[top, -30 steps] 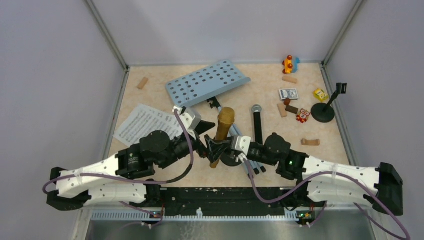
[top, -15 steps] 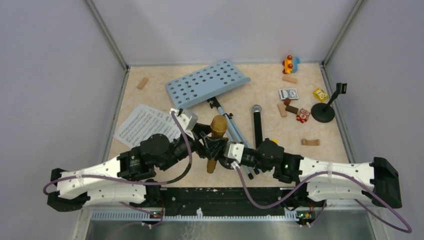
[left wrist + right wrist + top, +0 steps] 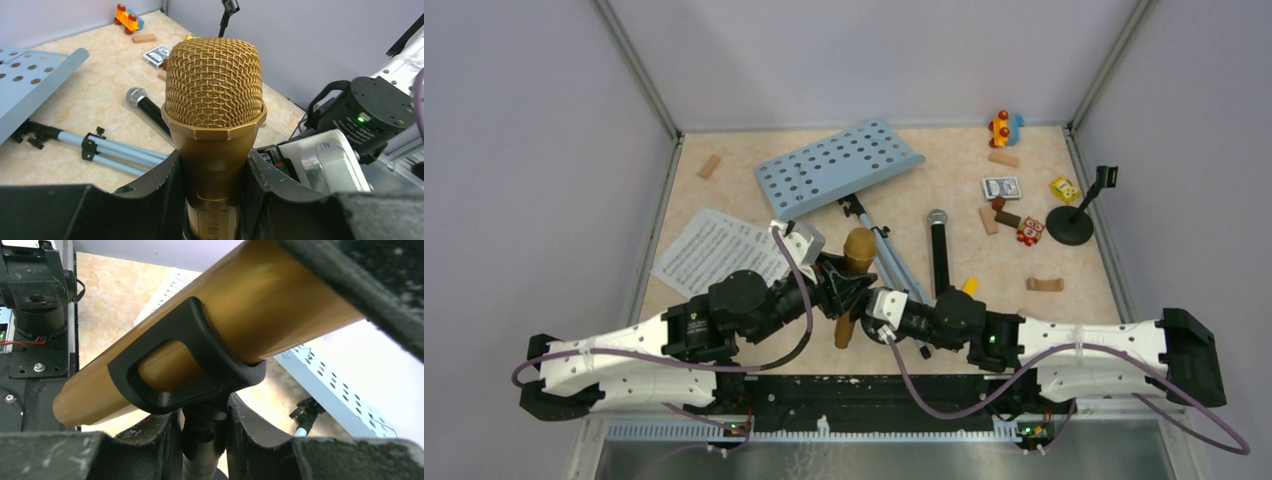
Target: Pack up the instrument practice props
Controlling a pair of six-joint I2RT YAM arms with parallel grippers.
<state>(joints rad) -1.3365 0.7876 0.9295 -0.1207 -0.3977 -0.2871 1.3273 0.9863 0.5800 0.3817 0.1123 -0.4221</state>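
Note:
The gold microphone (image 3: 858, 250) stands tilted in the clip of a black mic holder (image 3: 180, 370) near the table's front middle. My left gripper (image 3: 839, 285) is shut on the microphone's neck just under its mesh head (image 3: 214, 85). Both fingers press its sides. My right gripper (image 3: 871, 305) is shut on the holder's stem (image 3: 204, 440) below the clip. A black microphone (image 3: 939, 255) lies on the table to the right. The light blue music desk (image 3: 839, 165) lies flat at the back, its grey tripod legs (image 3: 889, 260) running toward me. Music sheets (image 3: 714, 245) lie at the left.
A second mic holder (image 3: 1071, 222) stands at the right edge. Around it lie a card box (image 3: 1001, 187), wooden blocks (image 3: 1044, 284) and colourful toys (image 3: 1002, 127). Another block (image 3: 710, 166) lies at the back left. Walls close in three sides.
My left gripper's jaws have closed from wide open onto the gold microphone. The microphone, its holder and my right gripper have shifted a little left and toward the near edge.

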